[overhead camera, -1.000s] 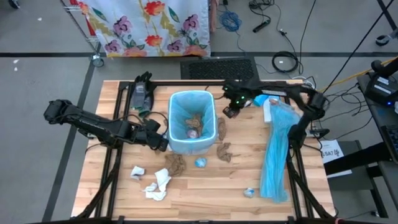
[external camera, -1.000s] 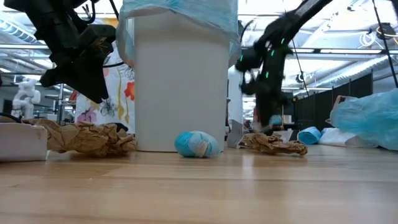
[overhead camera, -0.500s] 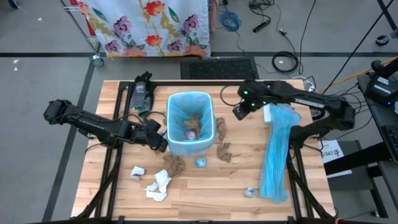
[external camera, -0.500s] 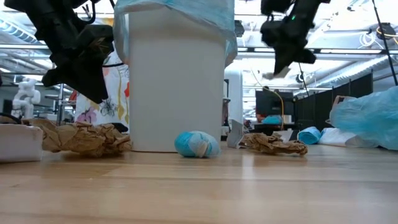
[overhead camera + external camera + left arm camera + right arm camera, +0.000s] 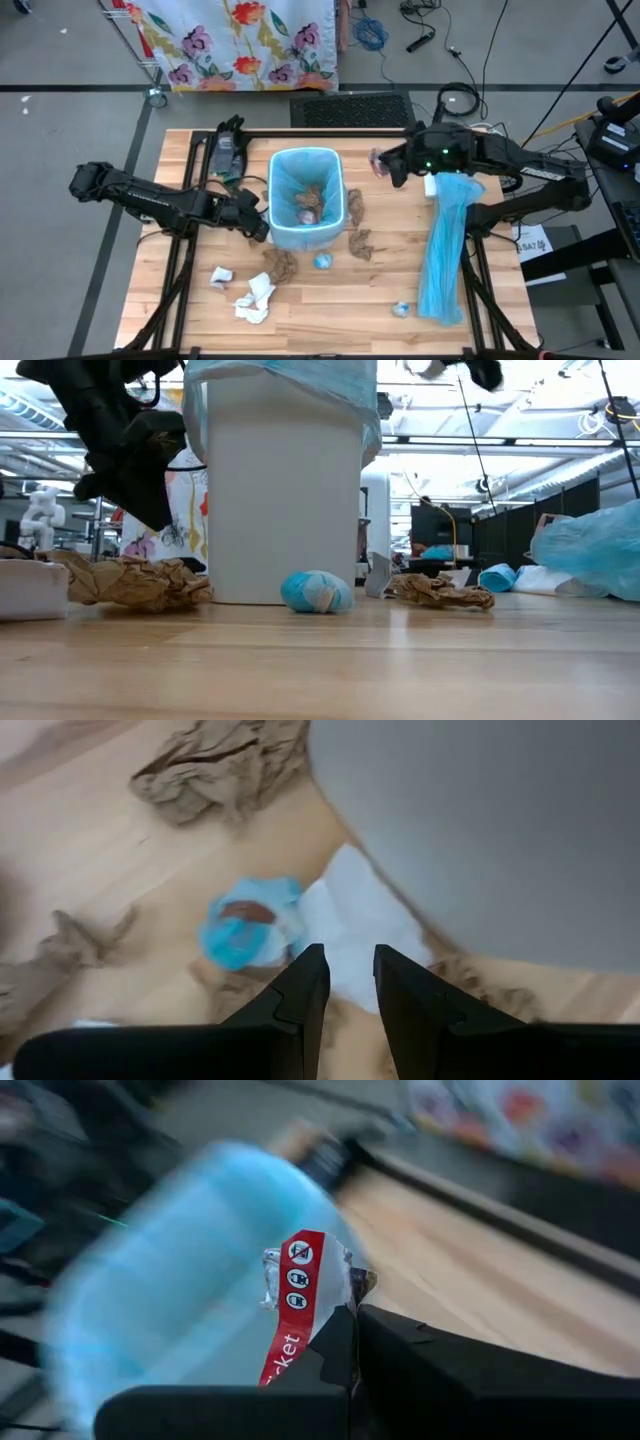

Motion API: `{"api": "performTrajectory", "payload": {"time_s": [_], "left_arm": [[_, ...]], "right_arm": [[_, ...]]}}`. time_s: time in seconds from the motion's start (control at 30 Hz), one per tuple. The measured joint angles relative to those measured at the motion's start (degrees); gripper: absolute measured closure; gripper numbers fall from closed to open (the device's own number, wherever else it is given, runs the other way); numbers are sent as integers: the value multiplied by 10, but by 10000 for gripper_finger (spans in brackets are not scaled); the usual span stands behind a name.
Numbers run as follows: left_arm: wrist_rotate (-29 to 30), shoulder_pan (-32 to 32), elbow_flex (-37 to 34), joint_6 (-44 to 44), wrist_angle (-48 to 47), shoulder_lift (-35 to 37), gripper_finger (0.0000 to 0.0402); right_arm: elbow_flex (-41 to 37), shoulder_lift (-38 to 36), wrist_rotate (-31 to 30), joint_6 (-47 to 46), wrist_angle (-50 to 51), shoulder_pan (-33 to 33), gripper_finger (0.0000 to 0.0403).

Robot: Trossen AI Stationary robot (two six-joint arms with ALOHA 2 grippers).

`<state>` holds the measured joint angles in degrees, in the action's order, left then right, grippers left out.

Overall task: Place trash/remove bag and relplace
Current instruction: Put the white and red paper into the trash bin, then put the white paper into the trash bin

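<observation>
Wooden tabletop (image 5: pixel 470 330) under both arms. White bin (image 5: pixel 307 196) with blue liner at centre, several wads already inside. Long blue plastic strip (image 5: pixel 443 250) lying along the right side. Trash scattered in front of and beside the bin: brown wads (image 5: pixel 282 264) (image 5: pixel 360 243) (image 5: pixel 356 206), white tissue (image 5: pixel 253 298) (image 5: pixel 220 276), small blue scraps (image 5: pixel 322 262) (image 5: pixel 400 309). Left claw (image 5: pixel 262 226) low at the bin's left wall, fingers (image 5: pixel 298 1000) slightly parted, nothing between them, just beside the wall; whether touching it, cannot tell. Right claw (image 5: pixel 380 163) raised above the tabletop, right of the bin rim, pressed together on a small crinkled wrapper (image 5: pixel 303 1295) with a red printed stripe, bin mouth blurred behind it in the wrist view.
</observation>
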<state>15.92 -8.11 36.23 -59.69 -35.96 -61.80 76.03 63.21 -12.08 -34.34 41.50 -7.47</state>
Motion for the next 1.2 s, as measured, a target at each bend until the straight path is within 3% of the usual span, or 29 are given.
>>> {"api": "performTrajectory", "payload": {"time_s": [0.17, 0.63, 0.93, 1.2], "left_arm": [[-12, 12, 0, 18, -35, 0, 311], [-24, 41, 0, 37, -42, 0, 311], [-34, 40, 0, 36, -40, 0, 311], [-35, 40, 0, 32, -31, 0, 311]], "right_arm": [[3, 31, 3, 50, -135, 41, 402], [3, 184, 4, 137, -323, 80, 391], [2, 192, 4, 134, -312, 75, 301], [2, 121, -20, 195, -236, 54, 249]]}}
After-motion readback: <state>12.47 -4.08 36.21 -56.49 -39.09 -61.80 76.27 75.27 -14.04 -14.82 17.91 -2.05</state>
